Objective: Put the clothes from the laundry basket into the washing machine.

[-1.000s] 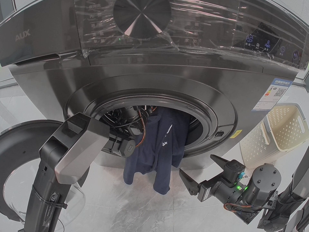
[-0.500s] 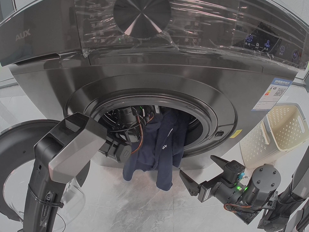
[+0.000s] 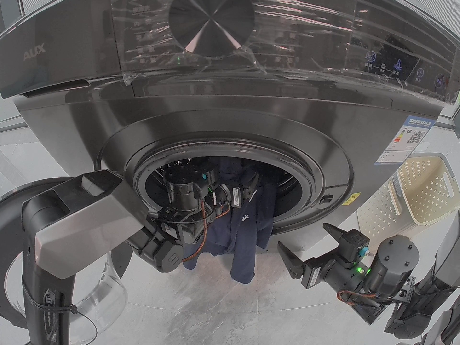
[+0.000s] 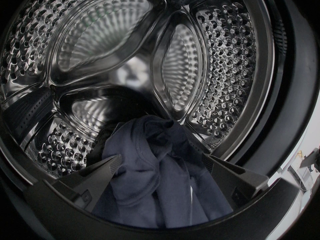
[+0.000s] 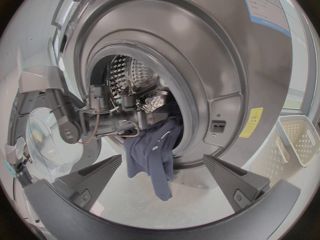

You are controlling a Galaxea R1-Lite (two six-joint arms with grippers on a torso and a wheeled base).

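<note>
The right gripper (image 3: 303,235) hovers low before the washing machine (image 3: 306,135), fingers apart and empty. A navy garment (image 3: 244,235) drapes over the door rim, its tail hanging outside. At the mouth, the left gripper (image 4: 161,156), fingers spread beside the cloth, probably must next push the rest into the drum (image 4: 100,50).

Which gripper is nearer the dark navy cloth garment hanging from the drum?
Left. The left gripper sits open in the washing machine's mouth, the dark navy garment between its fingers. The right gripper hangs open outside, apart from it.
</note>
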